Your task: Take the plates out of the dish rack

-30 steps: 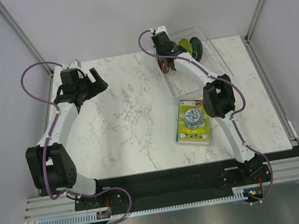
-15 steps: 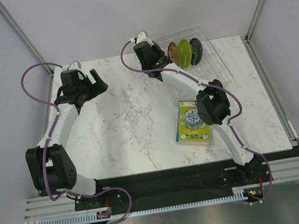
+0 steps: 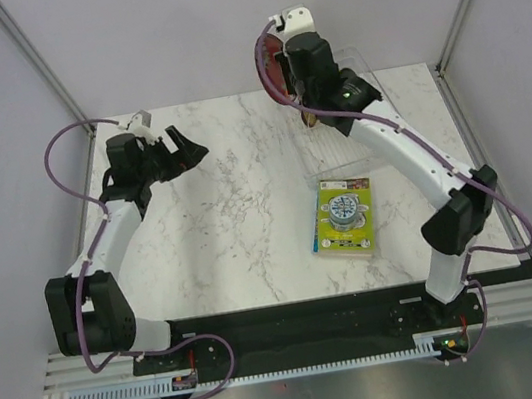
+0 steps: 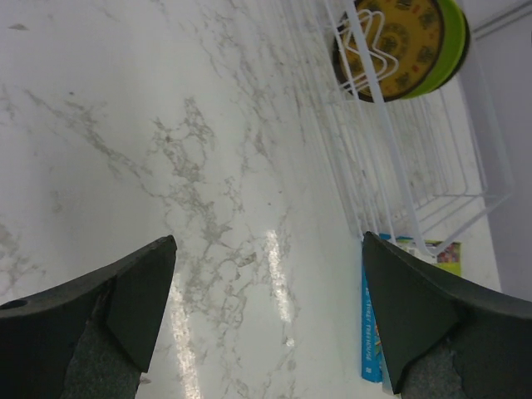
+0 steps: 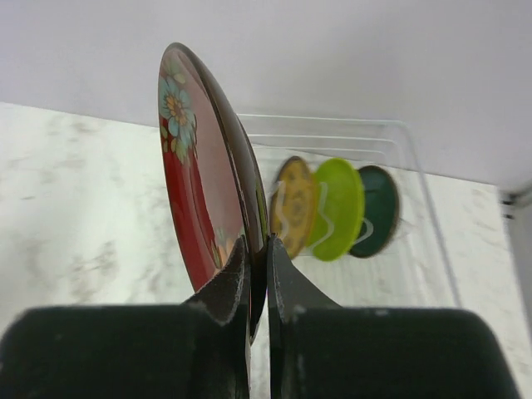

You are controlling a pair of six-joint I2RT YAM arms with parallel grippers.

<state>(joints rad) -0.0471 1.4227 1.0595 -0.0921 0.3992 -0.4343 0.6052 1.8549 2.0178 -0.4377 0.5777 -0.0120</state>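
Red plate (image 5: pixel 195 191), upright mid-frame in our right wrist view, sits clamped by the right gripper (image 5: pixel 258 249); overhead we glimpse only its edge, upper centre. Three plates (image 5: pixel 337 208) stand in the dish rack (image 5: pixel 357 133) right of it; left gripper (image 4: pixel 266 249) gapes.

A white, grey-veined marble table (image 3: pixel 236 204) carries two things. The clear dish rack (image 3: pixel 334 148) sits on its far right part. A flat green-yellow package (image 3: pixel 343 218) lies face up just in front of the rack, possibly touching its near wall; the see-through plastic hides that edge.
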